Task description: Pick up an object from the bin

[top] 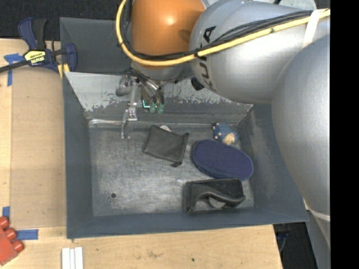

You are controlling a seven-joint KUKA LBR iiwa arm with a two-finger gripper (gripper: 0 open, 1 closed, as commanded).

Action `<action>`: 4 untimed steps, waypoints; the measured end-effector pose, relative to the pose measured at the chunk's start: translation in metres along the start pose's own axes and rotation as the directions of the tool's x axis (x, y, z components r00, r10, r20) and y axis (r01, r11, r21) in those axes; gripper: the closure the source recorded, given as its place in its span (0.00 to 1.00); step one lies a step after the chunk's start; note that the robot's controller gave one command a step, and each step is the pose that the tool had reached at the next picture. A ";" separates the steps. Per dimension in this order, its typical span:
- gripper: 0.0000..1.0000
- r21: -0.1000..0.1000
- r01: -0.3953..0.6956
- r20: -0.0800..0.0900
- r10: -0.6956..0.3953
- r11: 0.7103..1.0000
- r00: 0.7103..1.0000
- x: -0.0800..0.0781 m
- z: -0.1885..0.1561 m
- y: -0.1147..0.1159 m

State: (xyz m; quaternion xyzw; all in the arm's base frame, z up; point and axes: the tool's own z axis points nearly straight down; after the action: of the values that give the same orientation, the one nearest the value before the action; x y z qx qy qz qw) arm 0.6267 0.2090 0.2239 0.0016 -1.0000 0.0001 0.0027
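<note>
**Claw down by the back wall**

Your claw (125,129) hangs near the back wall of the grey bin (78,167), left of the middle; you cannot tell if it is spread or pressed together; a dark flat square (165,144) lies just beside it, to its right in the view; a blue oval pad (222,158), a small blue ball (224,132) and a black lump (216,195) lie farther right.

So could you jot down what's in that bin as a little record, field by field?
Container: grey metal bin
Claw: by the far wall, left side
Nearest it: flat dark grey square pad
Right of that: dark blue oval fabric pad
Behind the oval: small blue and tan lump
Front right: black lumpy piece with grey patch
</note>
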 end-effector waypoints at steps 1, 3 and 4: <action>0.00 0.001 -0.205 0.000 0.205 0.979 0.979 0.003 0.127 0.022; 0.00 0.000 -0.036 0.013 0.036 0.999 0.999 0.010 0.128 -0.079; 0.00 0.002 0.013 0.005 -0.013 1.000 1.000 0.035 0.141 -0.135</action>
State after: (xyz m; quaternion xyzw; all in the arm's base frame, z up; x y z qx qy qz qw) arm 0.5909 0.0735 0.0836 0.0081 -1.0000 0.0012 0.0001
